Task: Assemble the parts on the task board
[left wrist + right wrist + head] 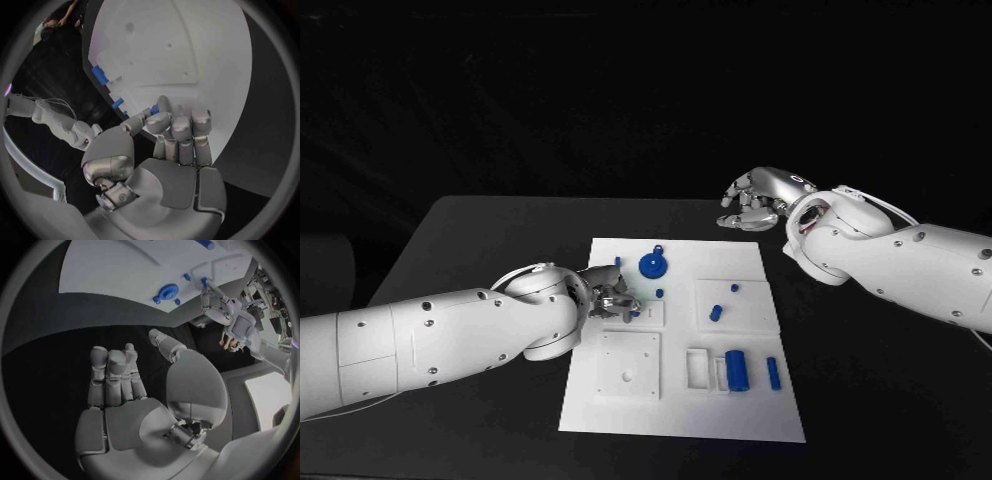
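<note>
The task board (682, 340) lies lengthwise away from the robot on the black surface (473, 240). Nearest on it are a white square plate (629, 366), a white frame (700, 368), and two upright blue bars: a thick cylinder (736, 370) and a thin bar (773, 373). Mid-board, the left hand (607, 298) hovers over the board's left edge, pinching a small blue part (154, 109) between fingertips; most of that part is hidden. A short blue peg (715, 313) lies beside it. Farther on sits one blue gear (653, 266). Beyond the board, the right hand (759, 203) hovers with fingers curled, holding nothing.
</note>
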Available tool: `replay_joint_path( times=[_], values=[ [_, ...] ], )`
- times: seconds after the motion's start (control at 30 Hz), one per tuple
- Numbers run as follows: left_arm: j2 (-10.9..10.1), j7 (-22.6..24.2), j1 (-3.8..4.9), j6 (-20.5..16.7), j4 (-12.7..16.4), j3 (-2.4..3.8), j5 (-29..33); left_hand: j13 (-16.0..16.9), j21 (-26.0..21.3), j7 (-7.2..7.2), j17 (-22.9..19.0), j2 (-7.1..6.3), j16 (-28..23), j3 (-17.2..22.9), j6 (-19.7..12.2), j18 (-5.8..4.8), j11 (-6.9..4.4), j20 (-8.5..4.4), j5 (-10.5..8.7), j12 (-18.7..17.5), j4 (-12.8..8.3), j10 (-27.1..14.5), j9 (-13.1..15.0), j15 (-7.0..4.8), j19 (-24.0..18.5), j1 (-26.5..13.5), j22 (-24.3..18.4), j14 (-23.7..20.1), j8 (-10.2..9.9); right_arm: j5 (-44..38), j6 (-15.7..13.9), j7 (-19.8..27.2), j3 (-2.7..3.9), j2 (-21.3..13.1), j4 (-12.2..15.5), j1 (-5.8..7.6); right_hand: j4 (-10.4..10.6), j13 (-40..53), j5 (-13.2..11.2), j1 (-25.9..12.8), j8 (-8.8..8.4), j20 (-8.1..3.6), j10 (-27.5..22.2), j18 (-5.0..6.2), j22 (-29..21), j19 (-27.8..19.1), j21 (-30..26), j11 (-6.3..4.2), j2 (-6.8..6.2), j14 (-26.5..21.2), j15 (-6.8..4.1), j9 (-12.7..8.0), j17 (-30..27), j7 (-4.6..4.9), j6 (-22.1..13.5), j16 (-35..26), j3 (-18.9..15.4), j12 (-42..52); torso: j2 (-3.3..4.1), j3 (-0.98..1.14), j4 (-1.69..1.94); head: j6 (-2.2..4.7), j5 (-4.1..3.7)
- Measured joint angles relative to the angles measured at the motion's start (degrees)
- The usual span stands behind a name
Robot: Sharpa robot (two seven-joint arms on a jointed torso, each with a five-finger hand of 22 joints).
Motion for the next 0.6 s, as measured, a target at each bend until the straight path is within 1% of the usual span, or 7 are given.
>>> replay_joint_path(
  times=[0.17, 0.33, 0.37, 0.4, 0.43, 0.5, 0.6],
  values=[
    [0.02, -0.02, -0.06, 0.22, 0.07, -0.06, 0.03, -0.22, 0.0, -0.72, -0.09, -1.41, 0.0, -0.38, 0.73, 0.76, -0.19, 0.0, -2.93, 0.0, 1.68, 0.19, -0.13, -0.85, 0.0, -0.23, 0.0, 0.42, 0.21, 0.0, 0.01, 0.0, 0.0, 0.0, 0.0, 0.0, 0.0, 0.0, 0.22, 0.0, 0.0, 0.0, 0.0, 0.0, 0.0, 0.0, 0.0, 0.0, 0.0, 0.0, 0.0, 0.0, 0.0, -0.01, 0.0, 0.0, 0.0, 0.0, 0.0, 0.0, 0.0, -0.01, -0.02],
    [0.03, -0.05, -0.12, 0.41, 0.07, -0.12, 0.07, -0.39, 0.0, -0.92, -0.2, -2.67, 0.0, -0.6, 0.93, 0.94, -0.17, 0.0, -3.17, 0.22, 2.96, 0.17, 0.0, -1.13, 0.0, -0.62, -0.01, 0.71, 0.5, 0.0, 0.01, 0.0, 0.0, -0.02, 0.02, 0.0, 0.0, -0.05, 0.22, 0.0, 0.0, 0.0, 0.0, 0.0, -0.01, 0.0, 0.0, 0.0, 0.0, 0.0, 0.0, -0.01, 0.02, -0.1, -0.09, 0.0, 0.0, 0.0, -0.01, -0.02, 0.01, -0.01, -0.03],
    [0.04, -0.06, -0.14, 0.47, 0.07, -0.15, 0.08, -0.41, 0.0, -1.44, -0.22, -2.74, 0.0, -0.65, 1.45, 0.97, -0.16, 0.0, -3.23, 0.22, 3.01, 0.16, -0.05, -1.19, 0.0, -0.53, -0.02, 0.76, 0.53, 0.0, 0.02, 0.0, 0.0, -0.02, 0.02, 0.0, 0.0, -0.05, 0.22, 0.0, 0.0, 0.0, 0.0, 0.0, -0.01, 0.0, 0.0, 0.0, 0.0, 0.0, 0.0, -0.01, 0.05, -0.1, -0.08, 0.0, 0.0, 0.0, -0.01, -0.02, 0.01, 0.01, -0.03],
    [0.08, -0.11, -0.23, 0.61, 0.08, -0.26, 0.1, -0.48, 0.0, -2.87, -0.22, -2.83, 0.0, -0.77, 3.14, 0.98, -0.17, 0.0, -3.4, 0.23, 3.3, -0.08, -0.28, -1.25, 0.0, -0.61, -0.05, 0.8, 0.4, 0.0, 0.02, 0.0, 0.0, -0.02, 0.02, 0.0, 0.0, -0.05, 0.23, 0.0, 0.0, 0.0, 0.0, 0.0, -0.01, 0.0, 0.0, 0.0, 0.0, 0.0, 0.0, -0.01, 0.05, -0.1, -0.09, 0.0, 0.0, 0.0, -0.01, -0.02, 0.01, 0.03, -0.04],
    [0.1, -0.15, -0.34, 0.74, 0.08, -0.34, 0.12, -0.52, 0.0, -3.53, -0.22, -3.34, 0.0, -0.86, 4.38, 1.28, -0.86, 0.0, -3.4, 0.23, 3.64, -1.39, -0.27, -1.28, 0.0, -0.92, -0.08, 0.8, 0.32, 0.0, 0.02, 0.0, 0.0, -0.01, 0.02, 0.0, 0.0, -0.06, 0.22, 0.0, 0.0, 0.0, 0.0, 0.0, -0.01, 0.0, 0.0, 0.0, 0.0, 0.0, 0.0, -0.01, 0.05, -0.1, -0.08, 0.0, 0.0, 0.0, -0.01, -0.02, 0.01, 0.04, -0.05],
    [0.12, -0.22, -0.51, 1.01, 0.1, -0.43, 0.17, -0.53, 0.0, -3.74, -0.23, -3.52, 0.0, -0.86, 4.77, 1.62, -1.7, 0.0, -3.41, 0.22, 3.85, -2.5, -0.21, -1.95, 0.0, -0.84, -0.08, 1.48, 0.32, 0.0, 0.02, 0.0, 0.0, 0.0, 0.03, 0.0, 0.0, -0.05, 0.22, 0.0, 0.0, 0.0, 0.0, 0.0, -0.01, 0.0, 0.0, 0.0, 0.0, 0.0, 0.0, -0.01, 0.05, -0.1, -0.08, 0.0, 0.0, 0.0, -0.01, -0.03, 0.02, 0.07, -0.07],
    [0.12, -0.28, -0.5, 1.22, 0.1, -0.41, 0.21, -0.52, 0.0, -3.78, -0.22, -3.53, 0.0, -0.87, 4.81, 1.72, -1.92, 0.0, -3.41, 0.22, 3.86, -2.48, -0.16, -1.98, 0.0, -0.85, -0.08, 1.51, 0.32, 0.0, 0.03, 0.0, 0.0, 0.0, 0.03, 0.0, 0.0, -0.05, 0.22, 0.0, 0.0, 0.0, 0.0, 0.0, -0.01, 0.0, 0.0, 0.0, 0.0, 0.0, 0.0, -0.01, 0.05, -0.11, -0.08, 0.0, 0.0, 0.0, -0.01, -0.03, 0.02, 0.08, -0.07]
  ],
)
